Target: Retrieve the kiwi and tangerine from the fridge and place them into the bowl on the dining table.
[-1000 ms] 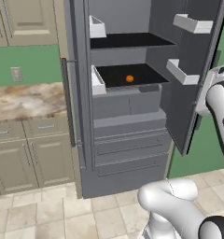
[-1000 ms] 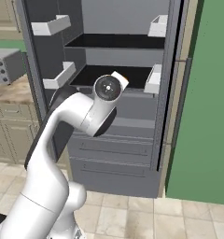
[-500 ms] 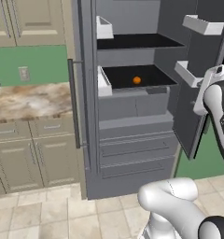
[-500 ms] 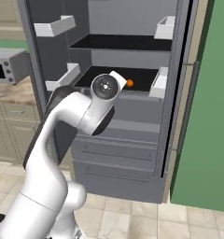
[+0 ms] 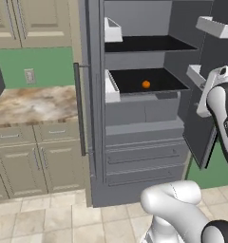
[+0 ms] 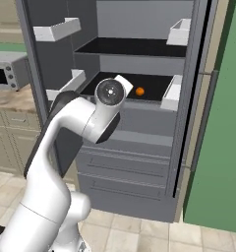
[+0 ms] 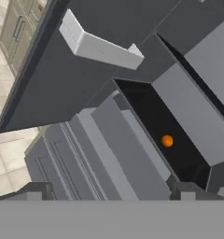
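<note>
Left base view: fridge [image 5: 135, 118] open, tangerine [image 5: 146, 84] on the dark lower shelf, near centre.

Right base view: tangerine [image 6: 139, 91] at 3 o'clock from the wrist.

Hand view: end effector [image 7: 111, 192] spread wide, empty; tangerine [image 7: 167, 140] at 4 o'clock. Advance straight, centring it between the fingers.

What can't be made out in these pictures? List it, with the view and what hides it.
- The gripper's jaws: in the right base view the arm's own wrist covers them.
- The fridge lower drawers: closed, contents hidden in every view.
- The back of the shelf holding the tangerine: too dark to tell whether anything lies beside it.
- The microwave: cut by the right base view's left edge.
</note>
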